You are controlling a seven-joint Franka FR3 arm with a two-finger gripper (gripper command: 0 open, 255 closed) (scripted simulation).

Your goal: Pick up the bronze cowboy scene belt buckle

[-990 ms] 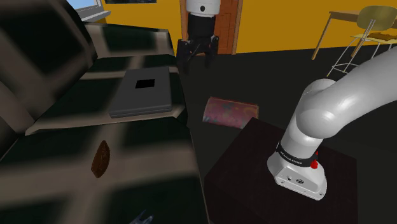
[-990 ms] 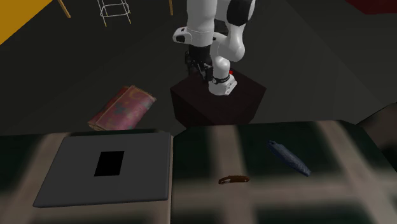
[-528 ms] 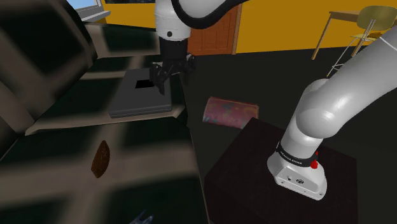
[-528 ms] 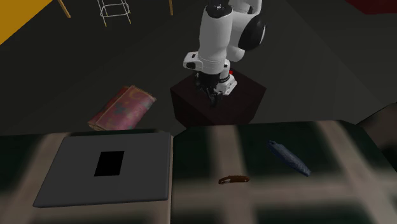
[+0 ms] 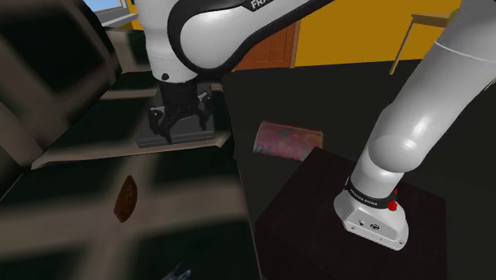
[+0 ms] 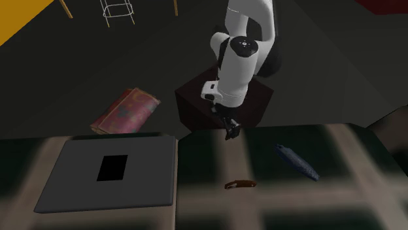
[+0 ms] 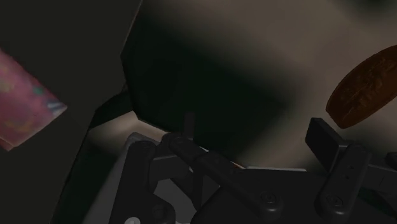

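Observation:
The belt buckle [image 5: 126,199] is a small brown oval with a relief pattern, lying flat on the dark checked cushion [image 5: 187,211]. In the second exterior view the buckle [image 6: 240,184] looks thin and curved, seen edge-on. My black gripper [image 5: 184,127] hangs open over the near end of a grey slab, well short of the buckle. From the other side the gripper [image 6: 230,131] is above the cushion's edge. Along the hand, the gripper [image 7: 254,127] has its fingers apart with nothing between them, and the buckle [image 7: 361,89] lies beyond and to one side of one finger.
A flat grey slab [image 6: 108,173] with a black rectangle rests on the cushion [image 6: 209,196] beside the buckle. A blue elongated object [image 6: 297,161] lies on the buckle's other side. A pink patterned item [image 5: 286,141] sits on the floor near the dark stand [image 5: 318,231].
The arm has swung from above the floor towards the shoulder view's left and down. The gripper now hangs over the cushion's edge by the grey slab. The buckle has not moved.

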